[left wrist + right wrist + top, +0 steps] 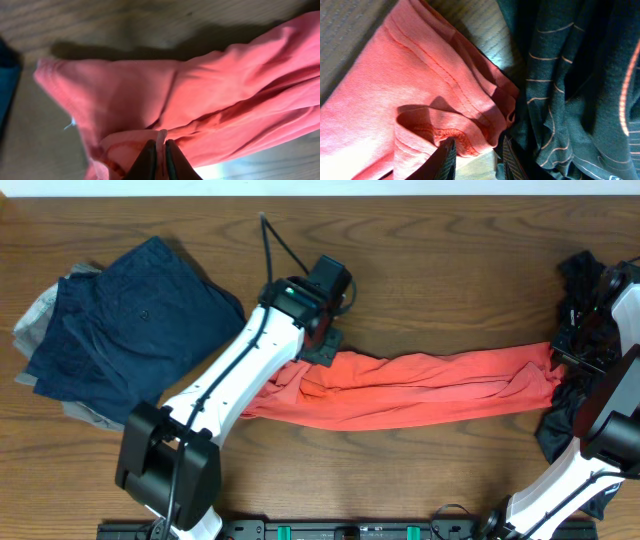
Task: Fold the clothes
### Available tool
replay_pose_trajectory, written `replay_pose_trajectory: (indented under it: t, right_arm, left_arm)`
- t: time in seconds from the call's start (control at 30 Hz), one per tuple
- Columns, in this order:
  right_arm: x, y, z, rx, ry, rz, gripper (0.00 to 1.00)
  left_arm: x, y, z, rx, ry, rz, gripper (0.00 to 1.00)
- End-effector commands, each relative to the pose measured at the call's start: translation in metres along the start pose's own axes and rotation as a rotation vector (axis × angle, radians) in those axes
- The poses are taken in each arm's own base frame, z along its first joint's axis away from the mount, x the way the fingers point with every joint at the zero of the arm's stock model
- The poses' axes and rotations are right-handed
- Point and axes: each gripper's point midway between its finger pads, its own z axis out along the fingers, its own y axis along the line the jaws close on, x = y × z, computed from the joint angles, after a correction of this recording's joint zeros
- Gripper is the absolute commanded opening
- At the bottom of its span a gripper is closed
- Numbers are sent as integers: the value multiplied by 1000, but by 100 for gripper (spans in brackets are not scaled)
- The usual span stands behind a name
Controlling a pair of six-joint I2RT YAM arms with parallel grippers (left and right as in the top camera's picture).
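My left pincer (pixel 160 146) is just starting to open on a fold of the red shirt (pixel 420 385), which lies stretched in a rumpled band across the middle of the surface (pixel 420 250). The right pincer (pixel 478 144) straddles the hem near the right edge with its fingers apart, and I cannot tell whether it truly grips. I would confirm that hold first, then lift both ends evenly and spread the cloth flat, clear of the dark striped clothes (pixel 570 90) beside it.

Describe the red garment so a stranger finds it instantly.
On the wooden table, look across the middle. The red garment stretches there as a long bunched band. It alone is bright: the navy clothes left of it and the striped garment right of it are dark.
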Motion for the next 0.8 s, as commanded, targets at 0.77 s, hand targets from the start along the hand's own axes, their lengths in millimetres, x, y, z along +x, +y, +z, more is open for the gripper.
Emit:
replay_pose_trajectory:
  t: [0.77]
  right_arm:
    - [-3,28,-1,-170,-25,-265,68]
  left_arm:
    - [10,-25,-3,43,28,128,50]
